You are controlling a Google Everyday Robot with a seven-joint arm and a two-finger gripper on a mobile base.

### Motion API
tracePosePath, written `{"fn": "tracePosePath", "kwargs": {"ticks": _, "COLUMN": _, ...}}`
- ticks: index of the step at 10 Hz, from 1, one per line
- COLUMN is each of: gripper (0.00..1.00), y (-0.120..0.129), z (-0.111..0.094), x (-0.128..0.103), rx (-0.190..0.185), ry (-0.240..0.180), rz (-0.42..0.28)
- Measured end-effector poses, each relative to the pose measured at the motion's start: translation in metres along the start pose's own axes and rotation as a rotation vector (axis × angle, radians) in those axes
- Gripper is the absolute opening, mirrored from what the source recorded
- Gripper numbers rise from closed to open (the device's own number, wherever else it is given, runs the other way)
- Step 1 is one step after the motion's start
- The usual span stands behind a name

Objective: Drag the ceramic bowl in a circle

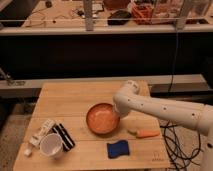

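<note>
The ceramic bowl [101,118], round, shallow and orange-brown with a glossy paler inside, sits on the wooden table [65,97] near its middle. My white arm reaches in from the right. My gripper [118,113] is at the bowl's right rim, hidden under the arm's wrist. The white cup [51,145] stands at the front left of the table.
A carrot [145,133] lies right of the bowl. A blue sponge [118,149] lies in front of the bowl. A black and white packet [63,136] and a small white bottle [41,134] lie by the cup. Cables [176,145] hang at the table's right edge.
</note>
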Motion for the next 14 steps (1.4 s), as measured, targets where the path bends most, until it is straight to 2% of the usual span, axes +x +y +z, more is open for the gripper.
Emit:
{"fn": "tracePosePath", "kwargs": {"ticks": 2, "gripper": 0.0, "y": 0.011, "z": 0.01, "x": 0.046, "rx": 0.011, "ry": 0.016, "rz": 0.031}}
{"fn": "tracePosePath", "kwargs": {"ticks": 3, "gripper": 0.0, "y": 0.024, "z": 0.013, "x": 0.057, "rx": 0.006, "ry": 0.014, "rz": 0.054}}
{"fn": "tracePosePath", "kwargs": {"ticks": 5, "gripper": 0.0, "y": 0.059, "z": 0.016, "x": 0.067, "rx": -0.011, "ry": 0.012, "rz": 0.112}}
{"fn": "tracePosePath", "kwargs": {"ticks": 6, "gripper": 0.0, "y": 0.075, "z": 0.015, "x": 0.064, "rx": -0.017, "ry": 0.012, "rz": 0.139}}
{"fn": "tracePosePath", "kwargs": {"ticks": 7, "gripper": 0.0, "y": 0.092, "z": 0.012, "x": 0.055, "rx": -0.031, "ry": 0.01, "rz": 0.168}}
{"fn": "tracePosePath", "kwargs": {"ticks": 9, "gripper": 0.0, "y": 0.112, "z": -0.003, "x": 0.019, "rx": -0.052, "ry": 0.017, "rz": 0.203}}
{"fn": "tracePosePath", "kwargs": {"ticks": 10, "gripper": 0.0, "y": 0.118, "z": -0.01, "x": -0.004, "rx": -0.062, "ry": 0.014, "rz": 0.211}}
{"fn": "tracePosePath", "kwargs": {"ticks": 11, "gripper": 0.0, "y": 0.123, "z": -0.021, "x": -0.041, "rx": -0.074, "ry": 0.007, "rz": 0.22}}
{"fn": "tracePosePath", "kwargs": {"ticks": 14, "gripper": 0.0, "y": 0.109, "z": -0.031, "x": -0.111, "rx": -0.062, "ry": -0.011, "rz": 0.18}}
